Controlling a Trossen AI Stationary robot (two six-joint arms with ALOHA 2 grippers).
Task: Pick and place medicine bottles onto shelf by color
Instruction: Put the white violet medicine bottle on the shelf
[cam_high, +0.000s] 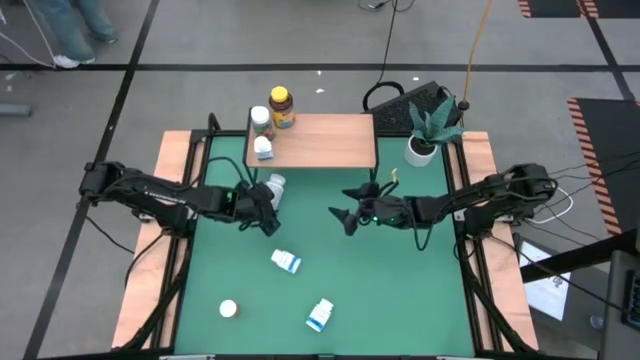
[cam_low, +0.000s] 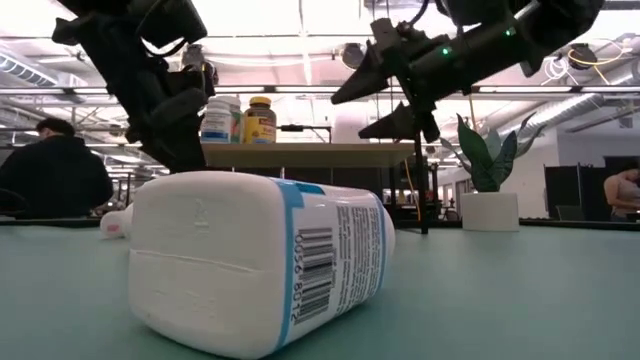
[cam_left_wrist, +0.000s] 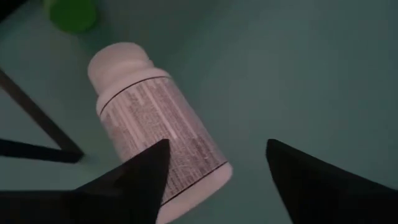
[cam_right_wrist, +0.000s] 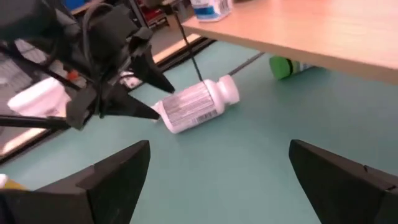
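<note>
Near the far edge of the green tabletop (cam_high: 400, 300), just in front of the shelf (cam_high: 325, 140), my left fingers (cam_left_wrist: 214, 168) stand spread apart over a white bottle (cam_left_wrist: 158, 143) that lies on its side. One finger shows right against the bottle's base end in my left wrist view; whether it touches I cannot tell, and the fingers are not clamped on it. The bottle's label carries dense fine print, too small to read. A green cap (cam_left_wrist: 71, 14) shows just beyond it, under the shelf.

My right fingers (cam_right_wrist: 217, 168) hang wide open and hold nothing, above the tabletop in front of the shelf's right end, pointing toward the same white bottle.

On the shelf's left end stand three bottles: an amber bottle (cam_high: 282, 107) with a yellow lid, a greenish one with a white lid (cam_high: 260, 120), and a white one with a blue label (cam_high: 264, 149). Their writing cannot be read.

Toward the near edge are three more: a white bottle with blue label (cam_high: 286, 261) near the middle, another blue-labelled one (cam_high: 320, 315) closer to the near edge, and a small amber bottle with a white cap (cam_high: 228, 309) toward the near left corner. In the low view one of them shows a barcode (cam_low: 312, 270) and small text on its label, digits not clear.

A potted plant (cam_high: 425, 135) stands at the far right corner.
</note>
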